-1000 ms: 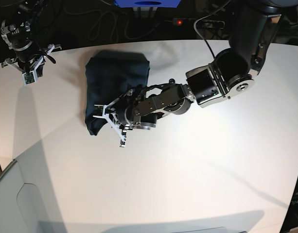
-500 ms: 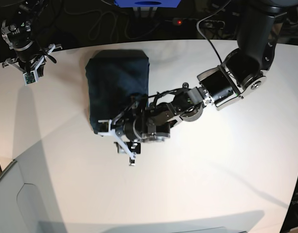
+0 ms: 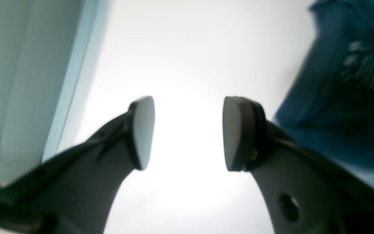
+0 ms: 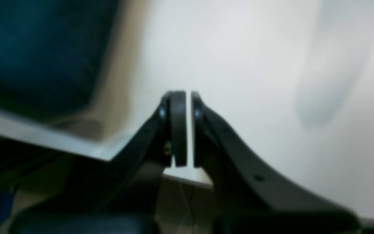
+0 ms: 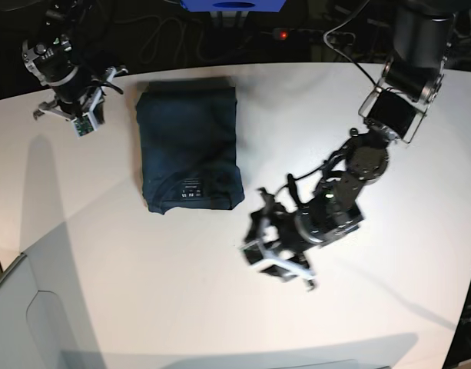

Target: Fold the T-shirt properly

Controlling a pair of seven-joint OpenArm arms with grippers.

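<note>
The T-shirt (image 5: 189, 150) is seen folded into a compact dark navy rectangle on the white bench (image 5: 389, 307), in the upper left-centre of the base view, with a small pale printed label (image 5: 190, 189) showing near its lower edge. The left claw (image 5: 275, 261) is found just right of the frame's centre, below and to the right of the T-shirt's lower right corner and apart from it; its jaws are about half open with nothing between them, and only bright bench surface is seen in the gap in the left wrist view, where the T-shirt (image 3: 346, 84) fills the upper right of the frame beside one finger. The right claw (image 5: 80, 119) is held at the upper left of the base view, to the left of the T-shirt and clear of it. In the right wrist view its pads (image 4: 178, 126) are pressed nearly together around nothing, and blurred dark cloth is glimpsed at the upper left.
</note>
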